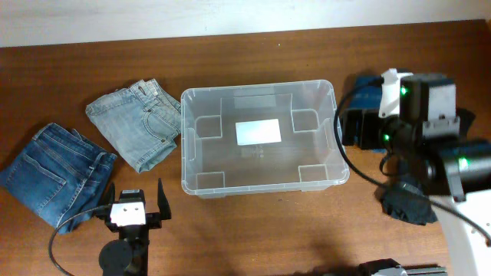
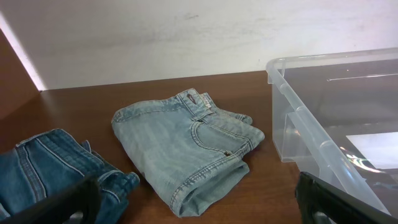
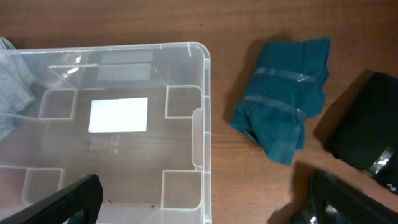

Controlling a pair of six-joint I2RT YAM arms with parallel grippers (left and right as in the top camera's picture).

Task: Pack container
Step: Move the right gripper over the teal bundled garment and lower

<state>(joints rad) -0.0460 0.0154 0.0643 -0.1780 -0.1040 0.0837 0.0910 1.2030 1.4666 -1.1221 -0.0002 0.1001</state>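
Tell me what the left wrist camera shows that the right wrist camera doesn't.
Only the left wrist: the dark blue jeans and, in plain view, the folded light-wash jeans, with a white wall behind. Only the right wrist: a folded teal garment and a black object to its right. Both: the clear container and the brown wooden table.

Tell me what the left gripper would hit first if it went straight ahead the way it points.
Most likely the light blue jeans, dead ahead of the left gripper; the container lies right of that line, the darker jeans left. Height above the table is unclear.
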